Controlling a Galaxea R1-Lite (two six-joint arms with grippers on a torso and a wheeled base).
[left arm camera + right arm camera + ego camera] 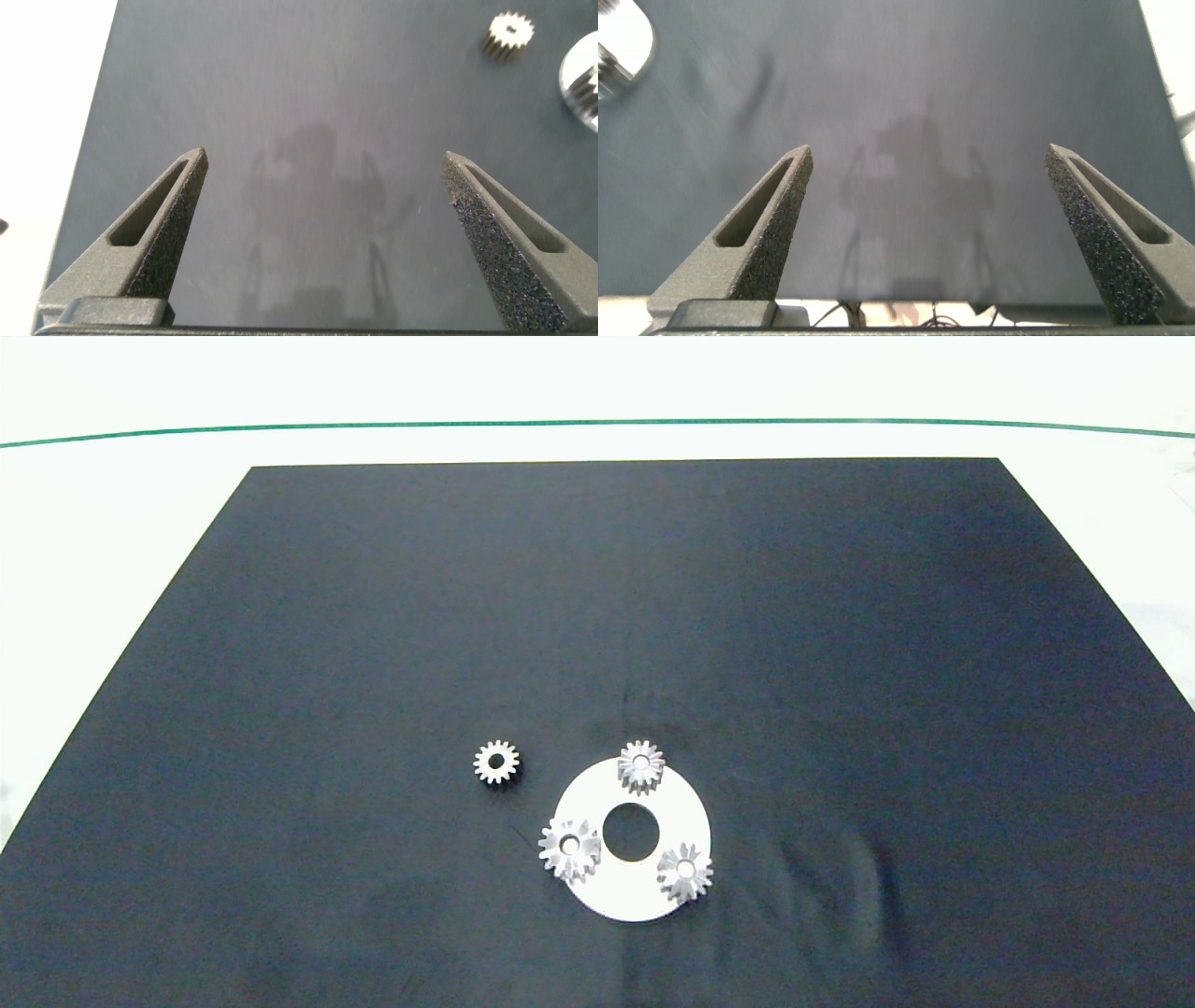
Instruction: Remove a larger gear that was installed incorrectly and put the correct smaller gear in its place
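A white ring plate (653, 896) lies on the black mat and carries three silver gears. The one on its left edge looks widest, with long pointed teeth: the larger gear (569, 848). Two others sit at the plate's far edge (640, 766) and its right (684, 872). The smaller gear (496, 763) lies loose on the mat to the left of the plate, and also shows in the left wrist view (509, 35). My left gripper (324, 157) is open over bare mat, well short of that gear. My right gripper (927, 151) is open over bare mat too. Neither arm shows in the head view.
The black mat (373, 616) covers most of the white table, with a green line (597, 423) beyond its far edge. The plate's rim shows at a corner of each wrist view (581, 65) (626, 37). Faint creases in the mat lie to the right of the plate.
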